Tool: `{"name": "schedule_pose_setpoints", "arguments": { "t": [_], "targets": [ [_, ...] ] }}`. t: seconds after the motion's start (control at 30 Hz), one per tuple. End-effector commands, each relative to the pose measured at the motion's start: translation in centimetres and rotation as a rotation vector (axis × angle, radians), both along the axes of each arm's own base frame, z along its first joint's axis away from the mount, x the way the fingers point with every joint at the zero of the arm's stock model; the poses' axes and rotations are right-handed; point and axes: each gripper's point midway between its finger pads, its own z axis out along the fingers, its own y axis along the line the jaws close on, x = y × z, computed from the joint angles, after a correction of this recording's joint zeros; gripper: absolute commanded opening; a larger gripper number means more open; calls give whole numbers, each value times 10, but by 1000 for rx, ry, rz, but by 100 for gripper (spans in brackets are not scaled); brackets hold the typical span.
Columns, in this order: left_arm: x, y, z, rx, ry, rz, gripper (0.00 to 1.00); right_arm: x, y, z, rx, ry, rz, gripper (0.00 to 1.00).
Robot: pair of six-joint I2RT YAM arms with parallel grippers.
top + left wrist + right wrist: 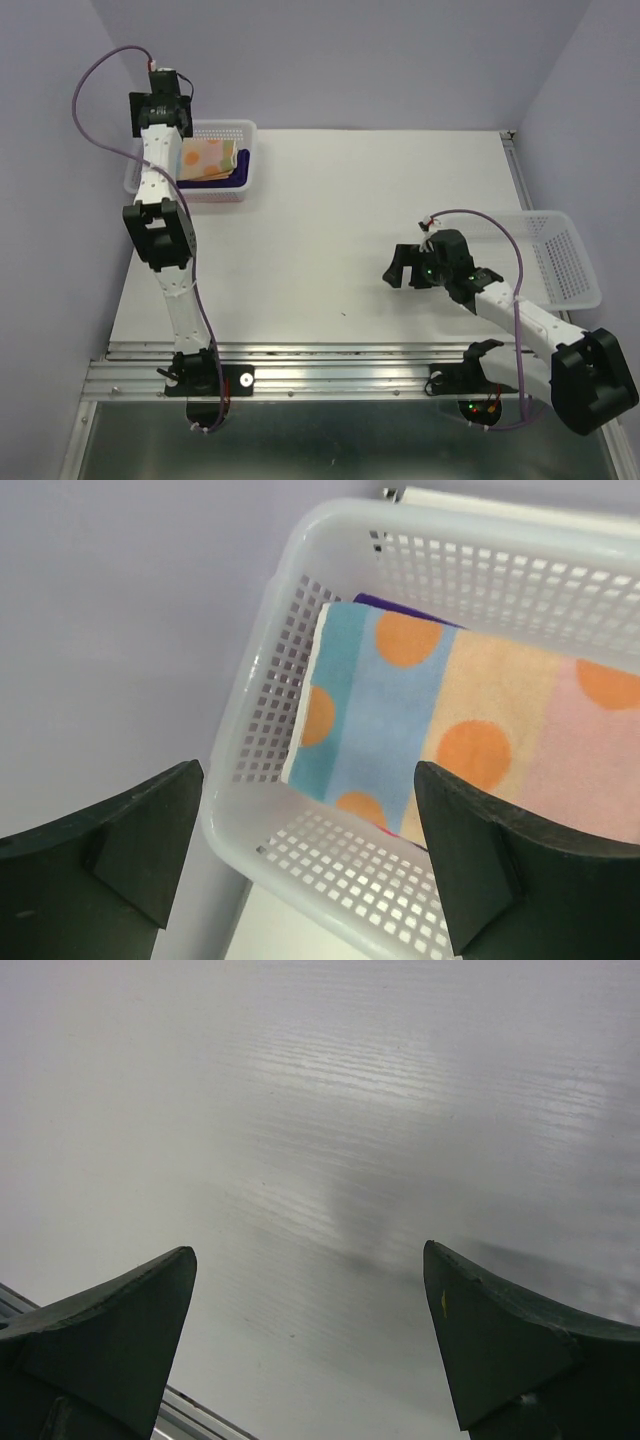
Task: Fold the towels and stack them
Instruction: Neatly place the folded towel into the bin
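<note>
Seemingly stacking is done: left claw [305, 780] gapes empty above the towel [450, 730] in the basket [260, 720]; right claw [310, 1260] gapes empty above the bare table; next, lift clear without snagging.

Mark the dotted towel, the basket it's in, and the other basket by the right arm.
dotted towel [440, 705]: left wrist view, middle of its top face.
left basket [265, 720]: left wrist view, mesh side wall.
right basket [572, 262]: top external view, mesh near its right end.

no readable text, labels or numbers
</note>
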Motion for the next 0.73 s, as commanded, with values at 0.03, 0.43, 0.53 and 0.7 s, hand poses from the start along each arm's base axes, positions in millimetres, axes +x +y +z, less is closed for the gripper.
{"name": "schedule_pose_setpoints", "arguments": {
  "t": [0.03,0.43,0.53,0.7],
  "targets": [
    [-49,-39,161,-219,-403,-39,99,13,0,23,22,-66,-52,100],
    [-232,-252,36,-884,-575,-305,99,25,-20,69,96,-143,-288,100],
    [-257,-251,-13,-903,-481,-275,99,25,-26,71,85,-154,-317,100],
    [-261,-245,-22,-844,-438,-274,99,26,-28,75,112,-170,-352,100]
  ]
}}
